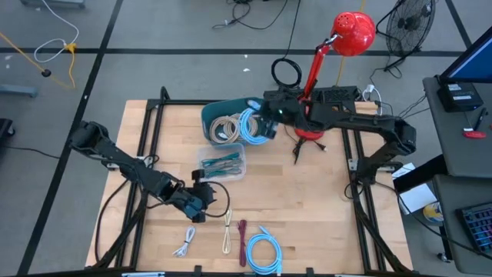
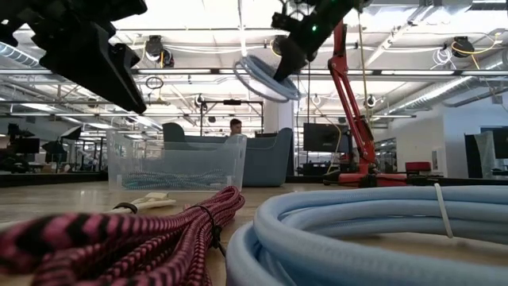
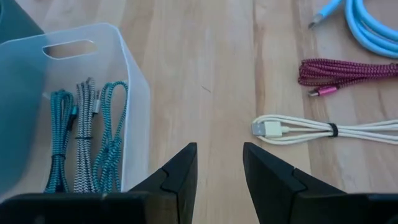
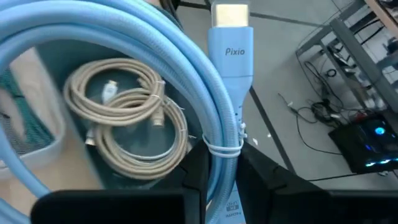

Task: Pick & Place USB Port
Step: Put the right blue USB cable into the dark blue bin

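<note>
So the right pincer [image 1: 265, 127] is clamped on a coiled light blue cable [image 1: 250, 125], holding it up in the air over the dark teal bin [image 1: 219, 114], which already has a beige coiled cable [image 1: 224, 129] sitting inside. The left pincer [image 1: 201, 194] hangs low over the bench [image 1: 307, 208], fingers apart and gripping nothing, just beside the clear plastic box [image 1: 223, 163] with teal braided cables [image 3: 84, 134] in it. Near the front edge lie a white USB cable [image 3: 311, 129], a magenta braided cable [image 3: 345, 71] and another blue coil [image 1: 263, 251]. One more small whitish cable [image 1: 184, 244] there, I think.
</note>
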Motion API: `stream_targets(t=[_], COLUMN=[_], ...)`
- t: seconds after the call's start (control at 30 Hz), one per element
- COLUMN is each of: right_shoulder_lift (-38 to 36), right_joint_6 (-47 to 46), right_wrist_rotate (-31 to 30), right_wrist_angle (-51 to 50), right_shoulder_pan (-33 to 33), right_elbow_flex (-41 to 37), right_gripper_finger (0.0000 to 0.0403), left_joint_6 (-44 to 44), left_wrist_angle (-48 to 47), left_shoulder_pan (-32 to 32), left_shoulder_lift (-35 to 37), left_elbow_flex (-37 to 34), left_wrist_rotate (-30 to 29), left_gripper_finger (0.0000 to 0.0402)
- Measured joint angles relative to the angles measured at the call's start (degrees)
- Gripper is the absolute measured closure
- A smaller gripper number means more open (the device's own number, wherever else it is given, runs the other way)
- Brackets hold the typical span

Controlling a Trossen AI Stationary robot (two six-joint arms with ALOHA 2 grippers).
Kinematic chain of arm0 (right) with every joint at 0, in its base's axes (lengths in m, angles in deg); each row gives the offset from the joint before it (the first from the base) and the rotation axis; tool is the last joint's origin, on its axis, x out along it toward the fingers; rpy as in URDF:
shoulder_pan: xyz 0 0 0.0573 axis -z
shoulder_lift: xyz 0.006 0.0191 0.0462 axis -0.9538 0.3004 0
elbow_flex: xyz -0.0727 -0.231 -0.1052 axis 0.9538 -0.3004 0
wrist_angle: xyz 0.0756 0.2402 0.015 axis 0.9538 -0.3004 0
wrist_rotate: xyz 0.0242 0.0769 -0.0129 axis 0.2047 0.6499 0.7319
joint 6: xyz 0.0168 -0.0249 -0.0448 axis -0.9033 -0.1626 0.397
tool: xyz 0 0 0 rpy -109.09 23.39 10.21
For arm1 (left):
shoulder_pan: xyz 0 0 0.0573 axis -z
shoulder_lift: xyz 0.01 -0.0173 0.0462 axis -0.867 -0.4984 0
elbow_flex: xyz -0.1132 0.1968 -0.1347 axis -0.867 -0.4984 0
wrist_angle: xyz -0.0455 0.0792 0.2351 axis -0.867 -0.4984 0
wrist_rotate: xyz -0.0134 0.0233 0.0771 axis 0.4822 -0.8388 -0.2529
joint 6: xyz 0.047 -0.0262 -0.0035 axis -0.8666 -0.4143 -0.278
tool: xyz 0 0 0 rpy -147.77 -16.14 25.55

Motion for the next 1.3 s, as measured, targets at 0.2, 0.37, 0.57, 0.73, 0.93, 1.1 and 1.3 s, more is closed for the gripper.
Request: stream_targets(t=[0.2, 0.37, 0.57, 0.73, 0.93, 1.1, 1.3], right_shoulder_lift=[6.93, 15.42, 22.32, 24.03, 23.85, 24.04, 24.88], right_joint_6=[1.37, 3.07, 6.27, 6.92, 7.04, 6.93, 5.80], right_wrist_rotate=[3.29, 3.55, 3.27, 3.18, 3.11, 3.23, 3.95], right_wrist_angle=[0.73, -5.29, -10.56, -10.54, -8.70, -9.25, -10.05], right_shoulder_pan=[4.42, 4.25, 3.81, 4.44, 5.92, 7.34, 8.41], right_elbow_flex=[5.26, 15.68, 21.52, 21.44, 20.10, 20.02, 19.98], right_gripper_finger=[0.0355, 0.0355, 0.0355, 0.0355, 0.0355, 0.0355, 0.0355], left_joint_6=[0.51, 0.17, 0.94, 1.67, 2.47, 2.94, 2.87], left_wrist_angle=[1.04, 2.07, 1.12, 1.11, 1.17, 1.38, 1.62], left_shoulder_pan=[0.20, 0.07, 0.74, 2.25, 3.32, 3.32, 3.32], left_shoulder_lift=[0.00, 0.05, 0.07, 0.07, 0.07, 0.07, 0.09], left_elbow_flex=[0.00, 0.00, 0.00, 0.00, 0.00, 0.00, 0.00], left_wrist_rotate=[-0.22, -0.16, 0.22, 0.20, -0.10, -0.26, -0.28], left_gripper_finger=[0.0268, 0.0268, 0.0268, 0.0268, 0.0268, 0.0268, 0.0268])
